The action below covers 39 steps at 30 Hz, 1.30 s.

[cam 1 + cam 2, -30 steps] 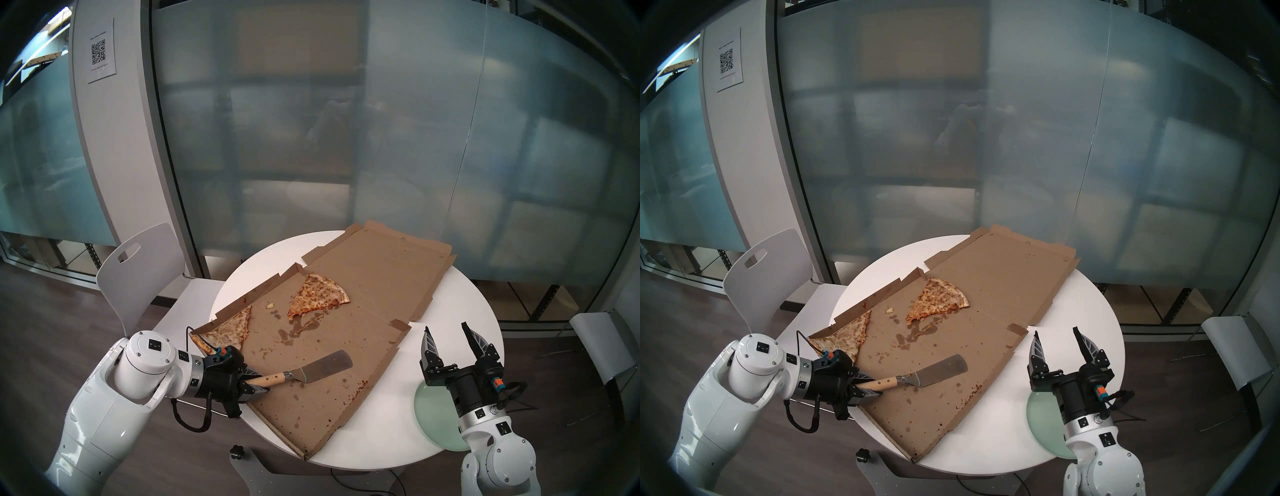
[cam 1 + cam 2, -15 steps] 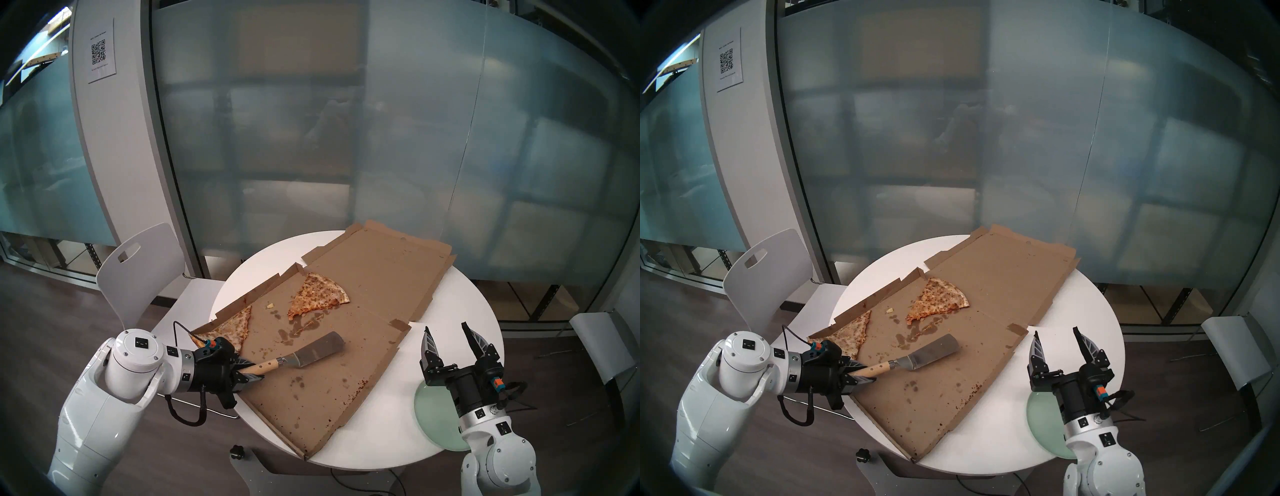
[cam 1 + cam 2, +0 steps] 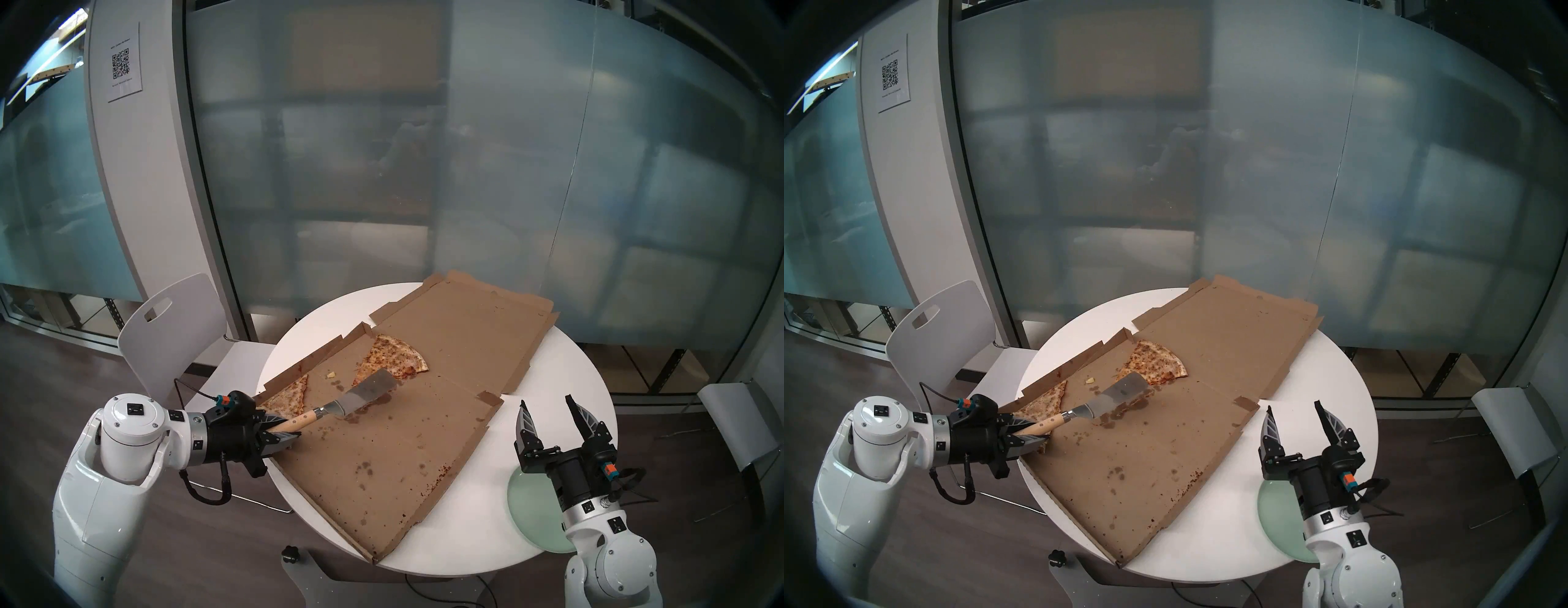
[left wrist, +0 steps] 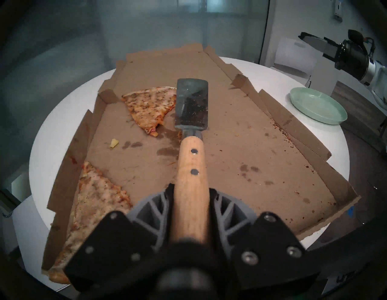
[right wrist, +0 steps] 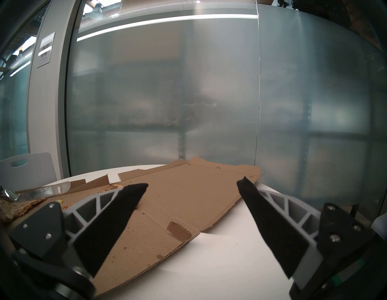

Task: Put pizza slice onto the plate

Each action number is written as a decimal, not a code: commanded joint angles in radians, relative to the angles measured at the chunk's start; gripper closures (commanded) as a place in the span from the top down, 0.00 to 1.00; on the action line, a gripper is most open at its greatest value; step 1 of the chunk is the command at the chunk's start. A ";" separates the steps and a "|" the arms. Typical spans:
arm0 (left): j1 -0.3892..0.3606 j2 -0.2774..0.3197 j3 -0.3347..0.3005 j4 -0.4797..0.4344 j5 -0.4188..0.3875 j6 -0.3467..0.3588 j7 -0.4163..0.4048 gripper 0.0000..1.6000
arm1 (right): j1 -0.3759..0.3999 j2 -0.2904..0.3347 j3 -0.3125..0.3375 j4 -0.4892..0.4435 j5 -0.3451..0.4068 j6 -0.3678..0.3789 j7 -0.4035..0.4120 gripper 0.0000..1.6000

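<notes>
The pizza slice (image 4: 95, 201) lay at seven o'clock in the open pizza box (image 4: 240, 159), beside the left gripper (image 4: 191, 211) clamped on a spatula (image 4: 191, 117). The plate (image 4: 317, 105) sat at five o'clock; the right gripper (image 3: 548, 408) gaped empty.

The wide end of the long, pale, speckled pizza slice (image 3: 288, 397) is covered by the black left gripper (image 3: 283, 433). Half of the round mint-green plate (image 3: 530, 505) is hidden behind the right arm (image 3: 594, 522). Whether the metal spatula blade (image 3: 368, 389) touches the shorter orange slice (image 3: 396, 358) cannot be told.
</notes>
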State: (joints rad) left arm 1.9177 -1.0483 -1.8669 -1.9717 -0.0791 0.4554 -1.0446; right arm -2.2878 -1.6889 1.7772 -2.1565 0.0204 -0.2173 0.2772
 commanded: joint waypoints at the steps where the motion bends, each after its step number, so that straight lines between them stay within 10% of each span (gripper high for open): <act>1: 0.067 -0.019 -0.091 -0.035 -0.042 -0.026 -0.021 0.00 | 0.002 0.003 0.000 -0.021 -0.001 -0.004 0.002 1.00; 19: 0.276 -0.053 -0.377 -0.046 -0.055 -0.096 -0.115 0.00 | 0.003 0.003 0.000 -0.020 -0.001 -0.004 0.002 1.00; 39: 0.512 -0.260 -0.747 -0.092 -0.114 -0.195 -0.293 0.00 | 0.003 0.002 0.000 -0.019 -0.001 -0.005 0.002 1.00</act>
State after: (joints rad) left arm 2.3534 -1.2283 -2.4899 -2.0361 -0.1570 0.3016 -1.3125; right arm -2.2876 -1.6889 1.7773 -2.1552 0.0204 -0.2173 0.2772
